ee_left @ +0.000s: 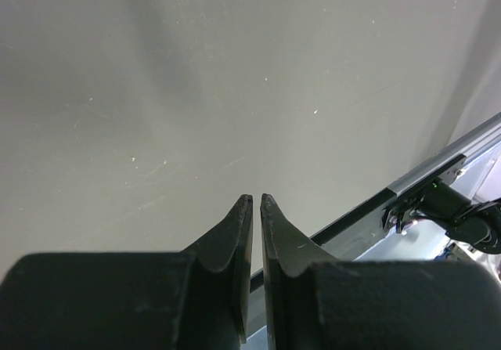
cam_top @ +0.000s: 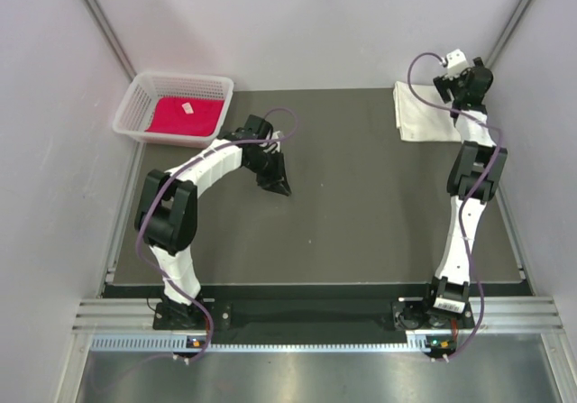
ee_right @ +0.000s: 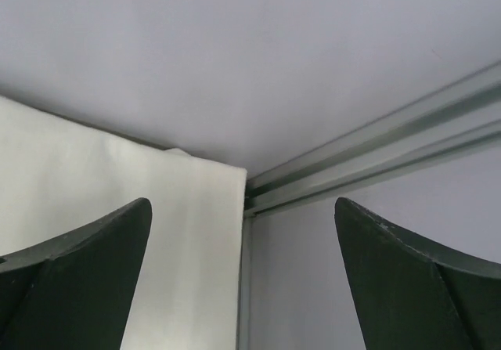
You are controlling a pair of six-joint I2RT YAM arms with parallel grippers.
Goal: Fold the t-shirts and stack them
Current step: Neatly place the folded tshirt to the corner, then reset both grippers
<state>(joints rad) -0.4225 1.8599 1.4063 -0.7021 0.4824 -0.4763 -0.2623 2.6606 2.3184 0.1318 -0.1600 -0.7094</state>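
One of the two shirts looks finished, by my reckoning. At far left, the bright red-magenta cloth t-shirt (cam_top: 185, 119) lies in the white plastic mesh basket (cam_top: 129, 119), not yet stacked. My left gripper (ee_left: 256, 200) hovers over the mat, jaws almost together on nothing. At far right, the cream-white cloth t-shirt (cam_top: 419, 114) sits folded in the corner, and my right gripper (ee_right: 243, 205) hangs above it, jaws wide and empty. The dark grey matte table (cam_top: 361, 214) is enclosed by pale lilac panel walls (cam_top: 297, 24).
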